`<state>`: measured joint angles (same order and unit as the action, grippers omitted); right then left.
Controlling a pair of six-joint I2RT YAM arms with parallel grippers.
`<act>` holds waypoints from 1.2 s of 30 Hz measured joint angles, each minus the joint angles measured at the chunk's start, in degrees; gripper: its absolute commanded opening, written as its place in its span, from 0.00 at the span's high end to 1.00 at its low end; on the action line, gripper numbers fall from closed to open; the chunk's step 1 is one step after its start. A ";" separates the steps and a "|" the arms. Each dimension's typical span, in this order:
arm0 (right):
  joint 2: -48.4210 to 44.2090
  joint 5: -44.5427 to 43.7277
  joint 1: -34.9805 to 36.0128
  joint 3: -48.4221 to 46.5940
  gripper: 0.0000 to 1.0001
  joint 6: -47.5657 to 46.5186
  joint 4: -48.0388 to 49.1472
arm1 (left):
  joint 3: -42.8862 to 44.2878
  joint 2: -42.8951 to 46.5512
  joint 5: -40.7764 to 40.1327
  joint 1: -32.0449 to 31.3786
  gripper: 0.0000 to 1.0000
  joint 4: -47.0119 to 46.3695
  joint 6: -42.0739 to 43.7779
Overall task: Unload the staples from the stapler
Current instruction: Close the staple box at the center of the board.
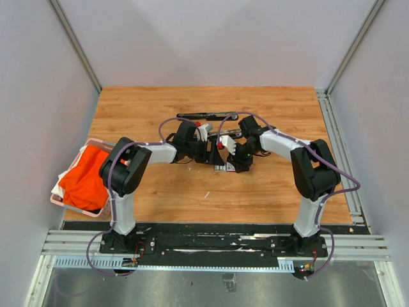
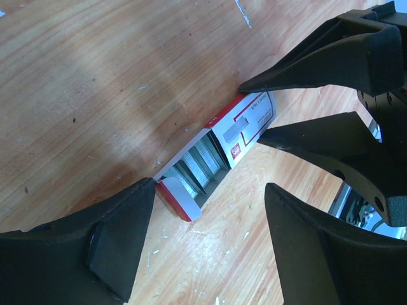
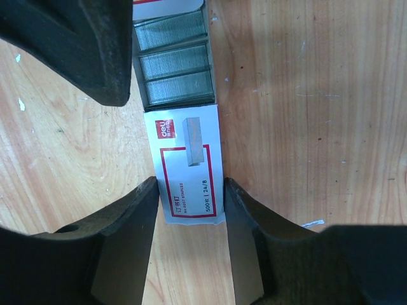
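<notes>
As right hand (image 3: 191,194) clasps box (image 3: 189,159), stapler (image 1: 208,116) beyond

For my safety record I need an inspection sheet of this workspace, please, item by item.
Surface: wooden table, small pale flecks.
Job's things: black stapler lies at the far side; loose staples too small to tell.
Clutter: white-and-red cardboard staple box, tray drawn out, silvery staple blocks inside; pink basket with orange cloth at the left edge.
Grippers: right gripper, jaws closed on the box sleeve; left gripper, jaws open beside the tray.
Cables: purple cables along both arms.
Surroundings: grey walls.
</notes>
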<state>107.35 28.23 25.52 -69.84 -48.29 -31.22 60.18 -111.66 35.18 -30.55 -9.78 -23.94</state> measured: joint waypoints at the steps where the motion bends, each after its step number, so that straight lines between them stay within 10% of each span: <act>1: 0.02 0.00 0.00 -0.04 0.54 0.13 -0.07 | -0.07 0.00 -0.11 -0.02 0.23 -0.13 -0.22; 36: -3.50 0.50 -6.03 -4.28 0.29 9.70 -6.54 | 0.15 1.55 -0.39 -1.90 0.20 4.15 2.05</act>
<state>103.85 28.73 19.49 -74.13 -38.59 -37.76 60.34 -110.10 34.79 -32.45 -5.63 -21.89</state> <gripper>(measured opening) 0.708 0.798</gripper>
